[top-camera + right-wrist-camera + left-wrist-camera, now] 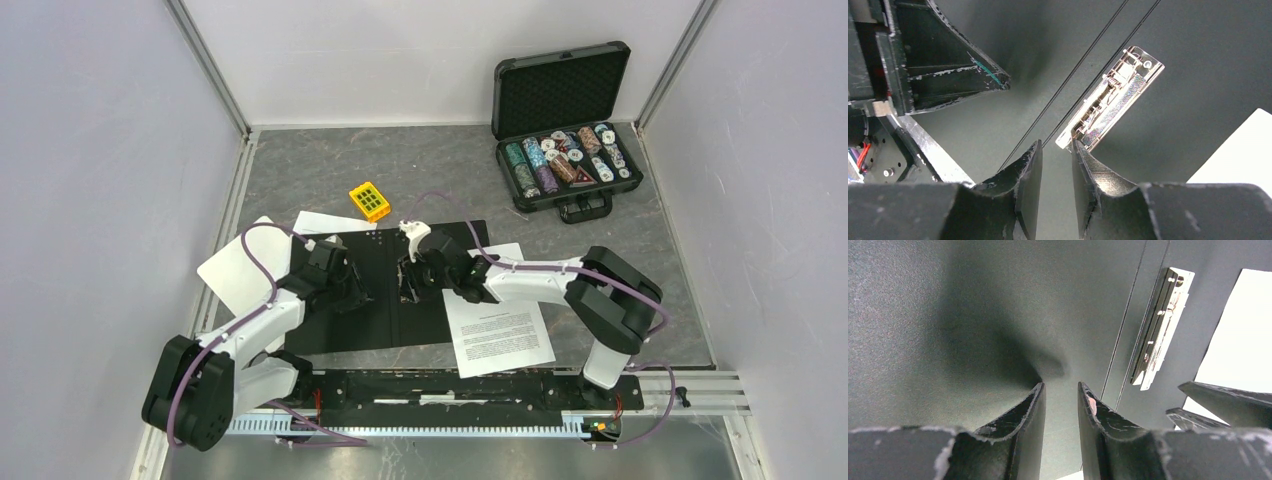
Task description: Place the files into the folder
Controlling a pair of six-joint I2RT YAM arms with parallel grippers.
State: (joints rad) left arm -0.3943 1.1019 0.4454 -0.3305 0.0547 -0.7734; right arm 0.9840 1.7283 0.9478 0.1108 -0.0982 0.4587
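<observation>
Folder (400, 325) lies open and flat at the middle of the table, black inside up, its metal clip (1110, 105) just right of the spine. One printed sheet (500, 335) lies over its right edge and a second sheet (320, 220) peeks out behind its far left corner. Left gripper (1060, 386) is low over the left cover and right gripper (1055, 144) is beside the clip's near end, each with jaws a narrow gap apart and nothing between them. A white clipboard (235, 270) sits at the left, and a case of poker chips (565, 130) stands open at the far right.
</observation>
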